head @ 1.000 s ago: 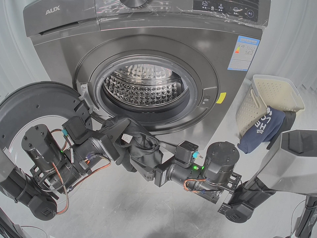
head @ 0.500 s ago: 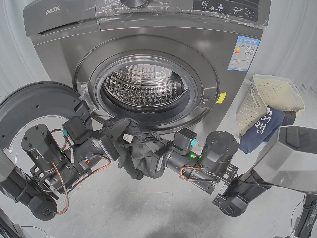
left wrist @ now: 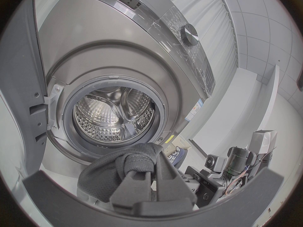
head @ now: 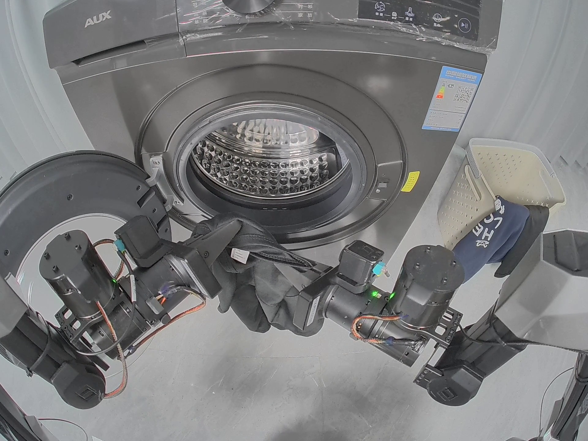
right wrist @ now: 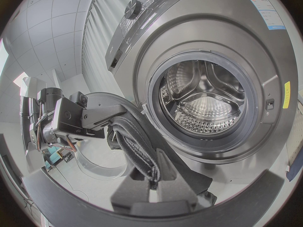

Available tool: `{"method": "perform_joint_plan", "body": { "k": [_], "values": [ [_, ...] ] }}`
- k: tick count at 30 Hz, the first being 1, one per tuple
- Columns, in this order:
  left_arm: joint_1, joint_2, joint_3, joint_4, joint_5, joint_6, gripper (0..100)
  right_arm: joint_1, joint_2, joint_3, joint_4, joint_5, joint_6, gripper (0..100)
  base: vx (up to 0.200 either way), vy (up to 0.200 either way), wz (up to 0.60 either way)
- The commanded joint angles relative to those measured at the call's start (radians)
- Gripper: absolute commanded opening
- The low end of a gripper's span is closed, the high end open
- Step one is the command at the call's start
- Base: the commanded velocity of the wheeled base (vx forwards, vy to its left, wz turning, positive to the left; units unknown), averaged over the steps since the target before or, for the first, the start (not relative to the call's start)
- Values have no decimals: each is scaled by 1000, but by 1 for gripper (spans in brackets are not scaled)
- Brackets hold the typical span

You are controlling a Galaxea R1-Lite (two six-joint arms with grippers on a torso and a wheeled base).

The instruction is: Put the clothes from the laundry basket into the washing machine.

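Observation:
A black garment (head: 260,277) hangs stretched between my two grippers, just below and in front of the washing machine's open drum (head: 269,157). My left gripper (head: 228,231) is shut on its upper left bunch (left wrist: 132,161). My right gripper (head: 301,264) is shut on its other edge (right wrist: 142,152), and the rest of the cloth sags toward the floor. The beige laundry basket (head: 490,179) leans against the machine on the right, with a navy printed garment (head: 493,237) and a dark one (head: 527,234) draped over its rim.
The round machine door (head: 67,203) stands swung open at the left, right behind my left arm. The grey floor (head: 245,381) lies bare below the arms. The machine's front panel (head: 404,111) lies between the drum and the basket.
My right arm moved its gripper slightly and shut it on the garment's edge. The left arm held still.

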Motion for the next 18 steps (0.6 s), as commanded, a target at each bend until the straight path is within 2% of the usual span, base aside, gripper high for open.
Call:
{"method": "perform_joint_plan", "body": {
  "k": [1, 5, 14, 15, 18],
  "values": [
    [-1, -5, -1, -1, 0, -2, 0, 4, 13, -2, 0, 0, 2, 100, 0, 0, 0],
    [-7, -5, -1, -1, 0, -2, 0, 5, 45, -12, 4, 3, -1, 100, 0, 0, 0],
    [-7, -7, -1, -1, 0, -2, 0, 9, 126, -114, 7, 3, -6, 100, 0, 0, 0],
    [-7, -5, -3, -1, 0, -2, 0, 7, 129, -117, 7, 3, -6, 0, 0, 0, 0],
    [-4, -4, -1, -1, 0, -2, 0, 1, 126, -123, 0, 1, -6, 0, 0, 0, 0]
  ]
}}
